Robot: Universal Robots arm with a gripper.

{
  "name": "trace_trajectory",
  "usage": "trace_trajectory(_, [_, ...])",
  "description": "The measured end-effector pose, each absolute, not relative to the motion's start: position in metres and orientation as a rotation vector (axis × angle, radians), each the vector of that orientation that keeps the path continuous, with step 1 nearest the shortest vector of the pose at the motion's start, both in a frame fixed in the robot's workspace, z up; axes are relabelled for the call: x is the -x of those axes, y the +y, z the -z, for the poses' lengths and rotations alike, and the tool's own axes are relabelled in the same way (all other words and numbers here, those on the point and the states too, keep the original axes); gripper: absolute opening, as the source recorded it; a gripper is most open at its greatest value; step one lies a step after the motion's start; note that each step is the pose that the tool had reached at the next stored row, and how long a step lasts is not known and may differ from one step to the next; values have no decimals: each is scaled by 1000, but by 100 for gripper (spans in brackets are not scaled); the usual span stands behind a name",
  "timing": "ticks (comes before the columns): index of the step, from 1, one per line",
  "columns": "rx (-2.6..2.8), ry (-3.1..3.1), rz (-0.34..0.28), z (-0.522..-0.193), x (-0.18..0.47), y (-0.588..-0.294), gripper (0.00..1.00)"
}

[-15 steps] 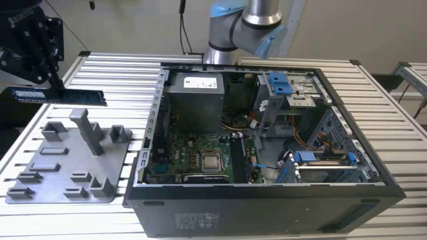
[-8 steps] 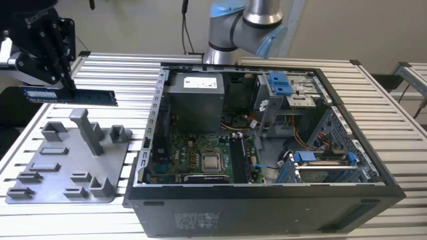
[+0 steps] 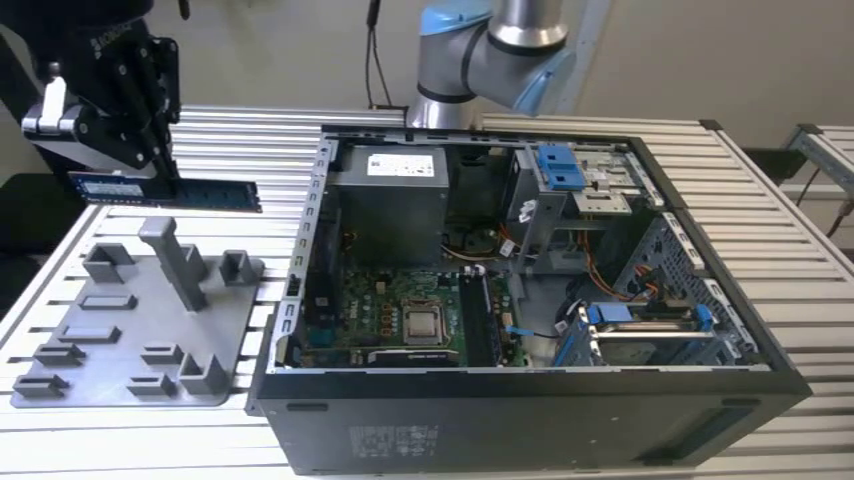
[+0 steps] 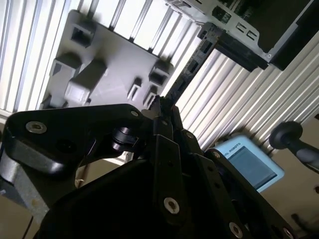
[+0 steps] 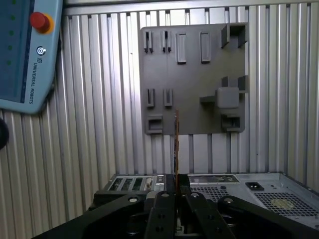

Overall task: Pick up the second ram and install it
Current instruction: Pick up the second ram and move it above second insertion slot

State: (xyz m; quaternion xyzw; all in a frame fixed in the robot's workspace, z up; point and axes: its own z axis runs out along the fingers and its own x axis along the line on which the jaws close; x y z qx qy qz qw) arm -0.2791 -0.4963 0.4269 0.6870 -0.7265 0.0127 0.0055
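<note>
A black claw (image 3: 123, 168) hangs over a ribbed metal table (image 3: 280, 140), at the exterior view's left. Its two fingers are clamped together near the middle of the ram (image 3: 171, 193), a long, thin, dark blue-green stick. The ram lies level and pokes out sideways from both sides of the claw.

Directly below the claw sits a grey plate (image 3: 134, 335) with raised holder blocks. The ram is lifted above it and apart from the blocks; the tallest post (image 3: 176, 262) stands just under the ram's middle.

Off to the side of the claw, past one end of the ram, an open computer case (image 3: 534, 400) lies on the table. Inside it are a green board (image 3: 394, 305) and a square silver chip (image 3: 424, 325). The arm's grey and blue base (image 3: 491, 45) rises behind the case.

In the second wrist view, the ram (image 4: 192, 64) runs out from the claw (image 4: 162, 107) toward the case (image 4: 239, 37), with the plate (image 4: 117, 59) beside it.

In the first wrist view, the ram (image 5: 176, 144) appears edge-on as a thin line rising from the claw (image 5: 177, 191), crossing in front of the plate (image 5: 194, 74). A blue control tablet (image 5: 22, 55) with a red button lies on the table nearby.
</note>
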Motion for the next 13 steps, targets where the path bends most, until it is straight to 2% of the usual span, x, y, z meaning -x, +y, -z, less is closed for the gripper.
trace_trajectory(13, [-2149,-2272,-35,-427,235,-496,15])
